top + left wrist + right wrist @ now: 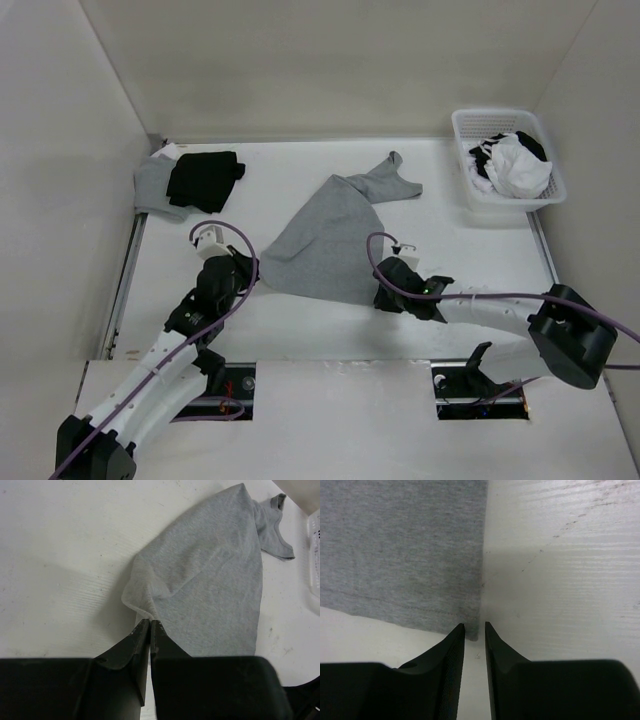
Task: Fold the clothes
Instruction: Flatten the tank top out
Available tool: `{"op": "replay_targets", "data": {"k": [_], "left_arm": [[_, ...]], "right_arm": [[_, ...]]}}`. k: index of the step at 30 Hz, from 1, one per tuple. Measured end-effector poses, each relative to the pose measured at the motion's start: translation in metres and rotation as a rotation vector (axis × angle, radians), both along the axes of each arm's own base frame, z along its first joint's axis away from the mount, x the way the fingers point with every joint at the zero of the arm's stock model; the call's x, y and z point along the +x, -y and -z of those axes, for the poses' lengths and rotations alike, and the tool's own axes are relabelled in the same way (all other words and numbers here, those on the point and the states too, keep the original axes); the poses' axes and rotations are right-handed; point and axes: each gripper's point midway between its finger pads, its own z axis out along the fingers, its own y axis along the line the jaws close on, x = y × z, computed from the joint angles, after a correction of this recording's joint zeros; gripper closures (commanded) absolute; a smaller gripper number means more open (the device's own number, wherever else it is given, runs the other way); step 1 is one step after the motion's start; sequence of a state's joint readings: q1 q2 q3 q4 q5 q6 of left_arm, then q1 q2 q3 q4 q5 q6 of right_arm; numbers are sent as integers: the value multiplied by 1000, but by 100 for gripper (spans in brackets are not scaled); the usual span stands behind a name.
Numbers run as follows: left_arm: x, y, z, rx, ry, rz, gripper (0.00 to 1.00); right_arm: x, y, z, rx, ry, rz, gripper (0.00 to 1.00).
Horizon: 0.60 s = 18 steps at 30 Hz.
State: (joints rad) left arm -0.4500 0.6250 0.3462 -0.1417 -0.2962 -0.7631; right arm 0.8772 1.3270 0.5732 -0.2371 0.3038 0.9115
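The clothes, a plain grey tank top, lie crumpled on the white table with the straps toward the back. My left gripper is at its near left corner. In the left wrist view that gripper is shut on a thin fold of the top's corner. My right gripper is low at the near right corner. In the right wrist view it is open, a narrow gap between the tips, and the hem corner of the top lies just at that gap.
A white basket with white and black garments stands at the back right; its edge shows as a pale wall in the left wrist view. A black garment lies on a light-grey one at the back left. Walls enclose the table.
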Motion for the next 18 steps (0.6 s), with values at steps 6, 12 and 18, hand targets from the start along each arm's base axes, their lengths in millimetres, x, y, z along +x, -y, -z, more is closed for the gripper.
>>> {"op": "replay_targets", "data": {"k": [6,12,18], "left_arm": [[3,4,0,-7,3,10,98],[4,5,-3,-13,14,12,98],[6,5,-20,-33,48,11,99]], "right_arm": [[-3,-6,0,39,-32,-17,88],[-1,2,0,67,-26,13,100],[7,13,-56,119,128,52,100]]}}
